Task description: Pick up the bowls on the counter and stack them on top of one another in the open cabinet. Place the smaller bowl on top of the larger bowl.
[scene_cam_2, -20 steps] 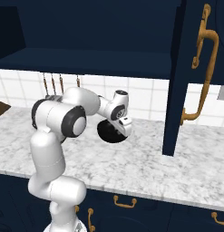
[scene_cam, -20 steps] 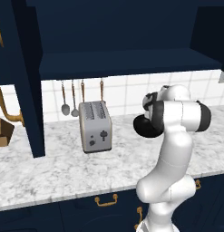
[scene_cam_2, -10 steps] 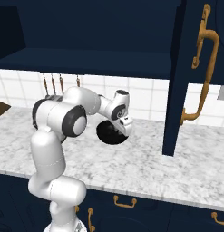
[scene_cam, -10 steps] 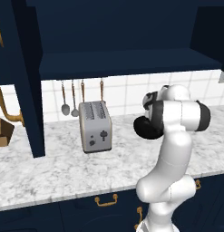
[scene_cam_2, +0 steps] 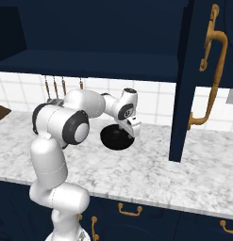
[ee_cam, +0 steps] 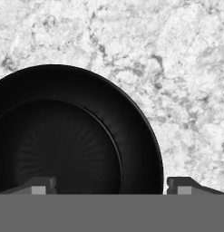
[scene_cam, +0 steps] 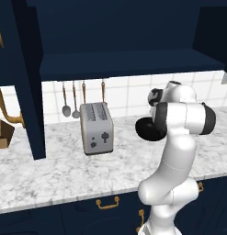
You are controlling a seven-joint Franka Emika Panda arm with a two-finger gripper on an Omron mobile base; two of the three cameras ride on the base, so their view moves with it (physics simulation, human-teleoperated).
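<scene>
On the counter (scene_cam_2: 151, 174), the hand (ee_cam: 109, 186) spreads open straddling the bowl (ee_cam: 72, 136) rim

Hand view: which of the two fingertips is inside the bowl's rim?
The lower-left fingertip, over the black bowl's dark interior; the lower-right fingertip sits outside the rim, over the marble counter.

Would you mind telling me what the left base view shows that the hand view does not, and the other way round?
The left base view alone takes in the silver toaster, the hanging utensils on the tiled wall and the open cabinet above. The hand view alone looks down into the bowl's hollow, with the gripper open and one fingertip on each side of the near rim. Both show the black bowl and the counter.
</scene>
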